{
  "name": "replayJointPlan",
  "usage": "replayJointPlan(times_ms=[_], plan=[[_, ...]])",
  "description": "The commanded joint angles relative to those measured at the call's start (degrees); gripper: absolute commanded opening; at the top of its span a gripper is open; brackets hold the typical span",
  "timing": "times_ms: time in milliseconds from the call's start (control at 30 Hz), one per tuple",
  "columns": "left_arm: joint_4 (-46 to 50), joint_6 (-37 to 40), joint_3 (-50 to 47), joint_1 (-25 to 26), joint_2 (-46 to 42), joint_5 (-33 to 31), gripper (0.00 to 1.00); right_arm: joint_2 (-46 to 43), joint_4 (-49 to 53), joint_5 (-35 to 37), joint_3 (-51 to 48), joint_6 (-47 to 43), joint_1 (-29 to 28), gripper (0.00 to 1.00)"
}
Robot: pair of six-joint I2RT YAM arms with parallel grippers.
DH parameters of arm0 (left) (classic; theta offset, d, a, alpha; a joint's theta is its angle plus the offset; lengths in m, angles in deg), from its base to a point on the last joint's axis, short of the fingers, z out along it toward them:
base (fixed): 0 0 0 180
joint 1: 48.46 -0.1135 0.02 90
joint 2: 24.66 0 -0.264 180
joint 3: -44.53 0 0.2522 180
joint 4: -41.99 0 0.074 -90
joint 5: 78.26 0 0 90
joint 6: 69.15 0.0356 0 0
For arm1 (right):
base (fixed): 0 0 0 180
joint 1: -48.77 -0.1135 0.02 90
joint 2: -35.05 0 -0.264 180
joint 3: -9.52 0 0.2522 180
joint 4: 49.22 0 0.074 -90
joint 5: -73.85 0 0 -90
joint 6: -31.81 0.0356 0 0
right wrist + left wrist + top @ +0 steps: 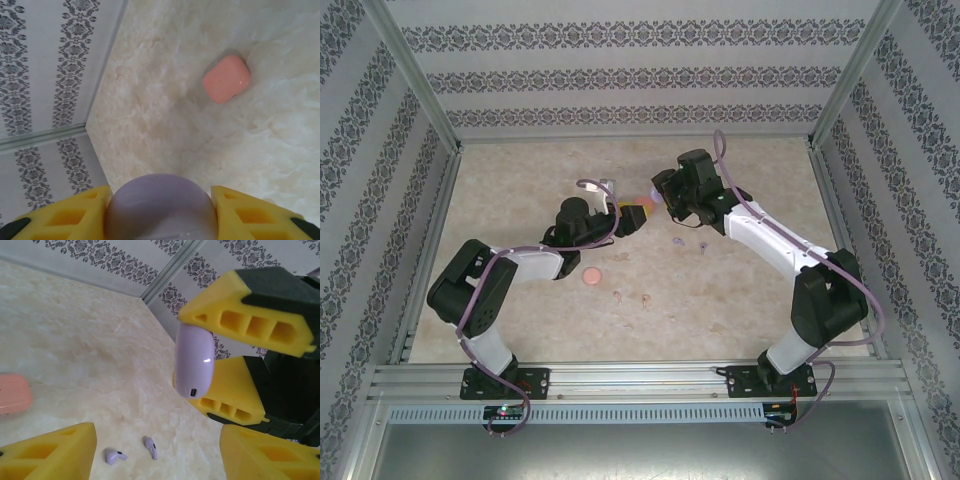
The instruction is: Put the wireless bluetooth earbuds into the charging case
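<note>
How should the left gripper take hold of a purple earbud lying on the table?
Probably from straight above, closing across the bulbous head of the purple earbud; it lies flat on the table, and its thin stem gives little to pinch.

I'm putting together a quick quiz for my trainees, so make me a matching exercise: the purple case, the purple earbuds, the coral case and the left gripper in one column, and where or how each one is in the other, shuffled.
Column one:
1. purple case
2. purple earbuds
3. coral case
4. left gripper

Column two:
A. jaws open, nothing between them
B. one item lying by itself on the table
C. clamped by the right gripper
D. a pair lying loose on the table

Pairs: 1-C, 2-D, 3-B, 4-A
</note>
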Motion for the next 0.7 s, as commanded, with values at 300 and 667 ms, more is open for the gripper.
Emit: replayJointPlan(times_ms=[300, 667], plan=[[-5.5, -1.4, 4.4, 1.6, 3.1, -0.3, 0.59, 1.9, -2.0, 1.0, 1.5, 2.6, -1.9, 0.37], [-5.9, -2.1, 6.4, 1.7, 4.9, -0.2, 0.44, 1.4, -3.4, 0.1, 0.1, 2.9, -2.2, 0.37]])
